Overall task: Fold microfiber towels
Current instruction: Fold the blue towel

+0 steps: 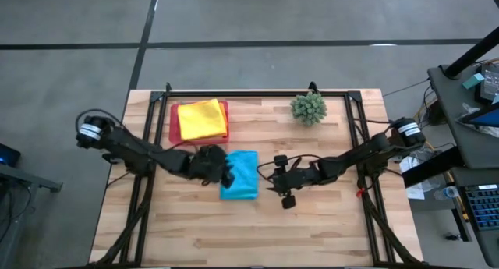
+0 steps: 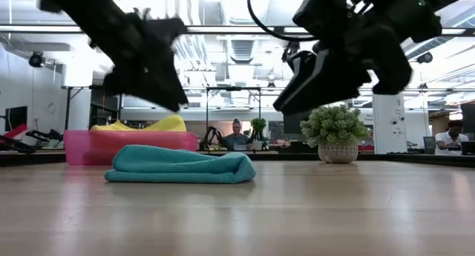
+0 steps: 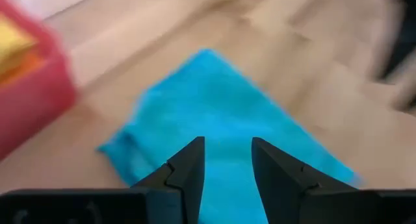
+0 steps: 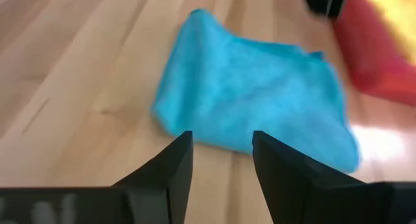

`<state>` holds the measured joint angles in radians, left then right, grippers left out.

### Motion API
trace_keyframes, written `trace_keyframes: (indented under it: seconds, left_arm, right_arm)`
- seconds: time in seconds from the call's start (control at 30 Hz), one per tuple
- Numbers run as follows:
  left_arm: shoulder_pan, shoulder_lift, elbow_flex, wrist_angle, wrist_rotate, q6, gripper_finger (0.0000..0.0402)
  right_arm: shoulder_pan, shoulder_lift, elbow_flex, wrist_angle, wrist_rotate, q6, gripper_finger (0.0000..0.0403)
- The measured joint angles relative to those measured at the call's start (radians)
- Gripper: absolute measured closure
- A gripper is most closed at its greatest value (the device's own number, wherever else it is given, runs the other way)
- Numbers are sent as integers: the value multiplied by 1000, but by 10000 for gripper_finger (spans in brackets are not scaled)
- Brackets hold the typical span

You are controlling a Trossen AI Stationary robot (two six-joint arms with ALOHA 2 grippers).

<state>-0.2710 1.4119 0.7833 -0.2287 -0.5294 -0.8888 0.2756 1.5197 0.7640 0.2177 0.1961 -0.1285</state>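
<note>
A turquoise blue towel (image 1: 240, 175) lies folded and flat on the wooden table, just near of the pink tray (image 1: 174, 122). A yellow towel (image 1: 202, 118) rests on top of the stack in that tray. My left gripper (image 3: 227, 143) hovers open above the blue towel's left edge, nothing between its fingers. My right gripper (image 4: 222, 136) stands open a little to the right of the towel, raised off the table and pointing at it. In the low view both grippers (image 2: 159, 89) (image 2: 293, 100) hang clear above the blue towel (image 2: 182, 165).
A small spiky green plant in a pot (image 1: 309, 107) stands at the far right of the table. The pink tray (image 2: 126, 146) sits at the far left. Bare wood (image 1: 312, 230) stretches along the near side. A dark frame (image 1: 257, 92) borders the far edge.
</note>
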Motion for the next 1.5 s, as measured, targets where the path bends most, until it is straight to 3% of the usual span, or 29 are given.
trace_keyframes:
  seconds: [0.37, 1.13, 1.23, 1.5]
  left_arm:
    - [184, 113, 2, -13, 11, -74, 290]
    - [194, 225, 2, 20, 50, -100, 291]
    - [191, 231, 2, 24, 53, -93, 307]
    - [184, 224, 15, 28, 53, -55, 396]
  right_arm:
    - [-3, -13, 0, 27, 16, -17, 268]
    - [-8, -12, 0, 35, 16, -23, 269]
    - [-8, -12, 1, 35, 16, -22, 273]
    - [-8, -12, 1, 45, 16, -22, 273]
